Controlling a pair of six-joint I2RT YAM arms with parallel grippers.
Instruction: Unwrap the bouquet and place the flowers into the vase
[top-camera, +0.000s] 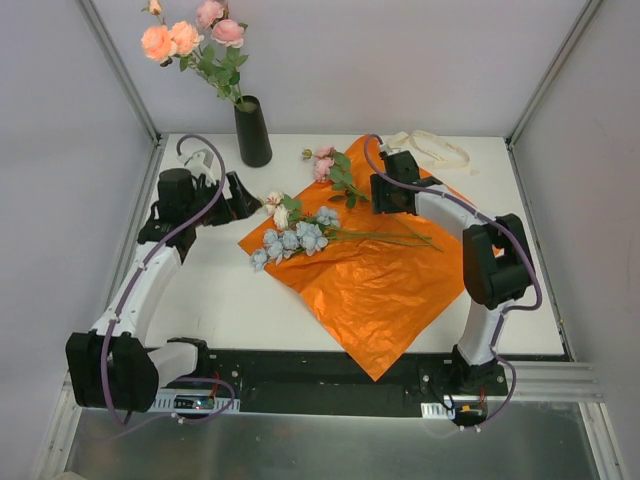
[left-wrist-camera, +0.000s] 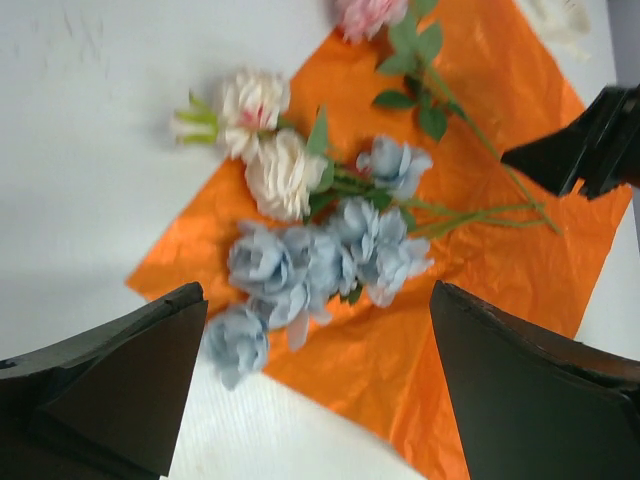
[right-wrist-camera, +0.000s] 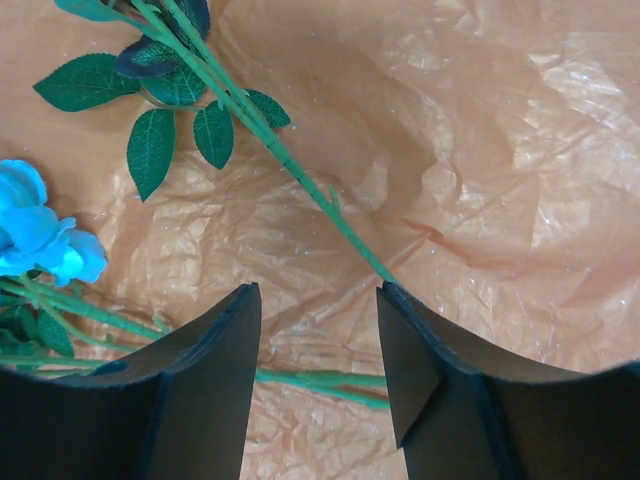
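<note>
Roughly midway: unwrap done, loading partly done

We found the paper (top-camera: 380, 290) spread flat on the table (top-camera: 220, 290) and the ribbon (top-camera: 437, 150) off at the far right, so we counted the unwrap as done. The vase (top-camera: 253, 135) stood at the far edge, left of centre, with pink and peach roses (top-camera: 190, 38) in it. The other flowers (top-camera: 300, 235) lay loose on the paper: blue roses (left-wrist-camera: 290, 265) in the middle, cream roses (left-wrist-camera: 270, 150) at its left edge, and one pink stem (top-camera: 325, 165) nearer the back. We judged those left to move. The left gripper (left-wrist-camera: 318, 290) was spread wide with nothing in it, above the blue and cream heads. The right gripper (right-wrist-camera: 318, 290) was part open, low over the paper, with green stems (right-wrist-camera: 300, 180) crossing under its gap. We saw no clamp on them.
</note>
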